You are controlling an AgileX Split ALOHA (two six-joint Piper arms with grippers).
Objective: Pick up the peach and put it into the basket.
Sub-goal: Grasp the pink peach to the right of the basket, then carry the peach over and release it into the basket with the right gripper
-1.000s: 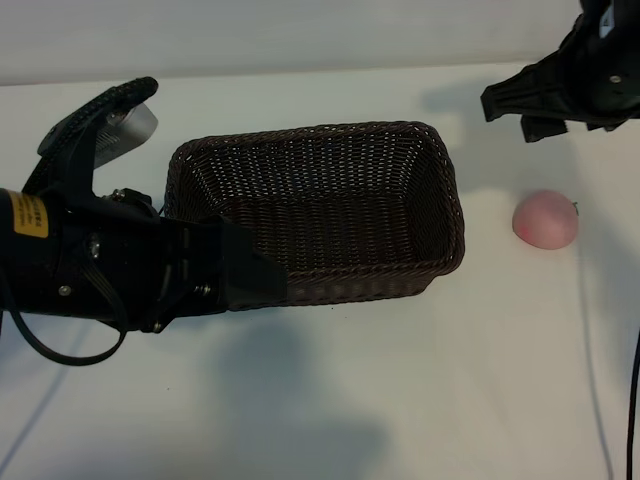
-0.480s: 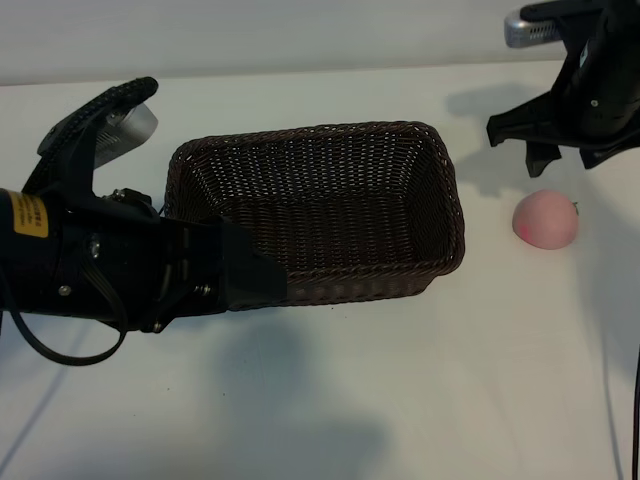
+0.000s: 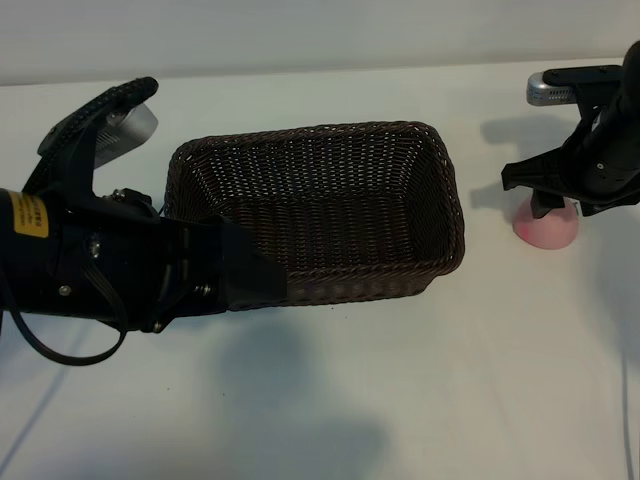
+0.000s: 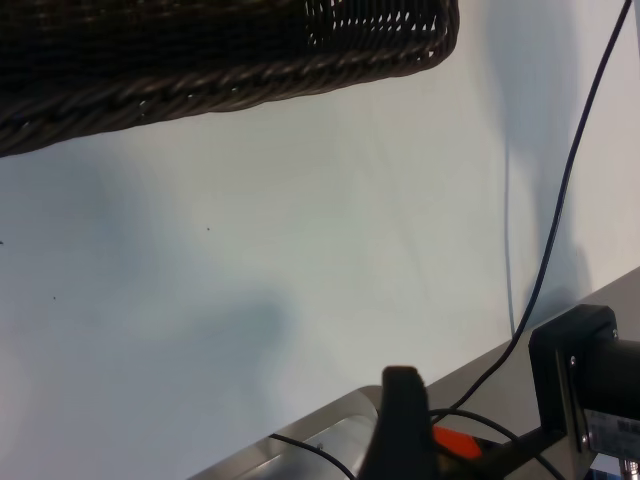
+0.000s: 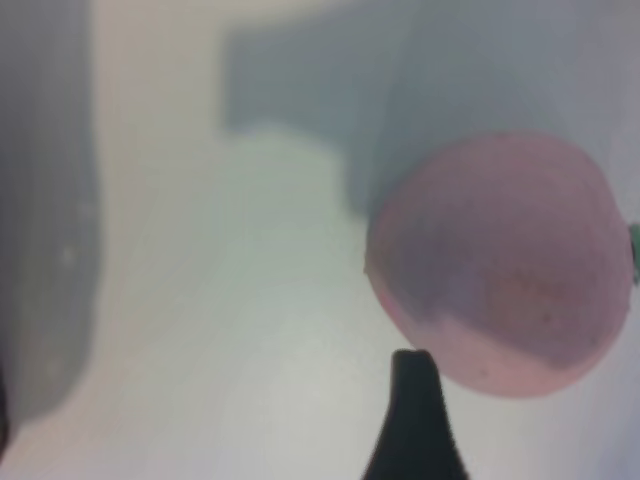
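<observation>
The peach (image 3: 546, 231) sits on the white bench (image 3: 420, 380) close to its right edge, just beside the basket's right end but not touching it. The right tool (image 3: 560, 195) hangs right over it, fingers spread, covering the top of the fruit in the exterior view. In the right wrist view, one dark fingertip (image 5: 415, 420) sits just beside the peach (image 5: 500, 265); can't tell if it's touching.

The basket (image 3: 445, 215) is mid-bench, long side running left to right, nothing visible inside. The bare strip of bench between it and the peach has only the arm's shadow on it.

The left tool (image 3: 245, 275) is parked well above the basket's front-left corner, fingers spread too, and it hides that bit of rim. The thin shadow of a hanging cable (image 4: 560, 190) trails along the bench at the front right.
</observation>
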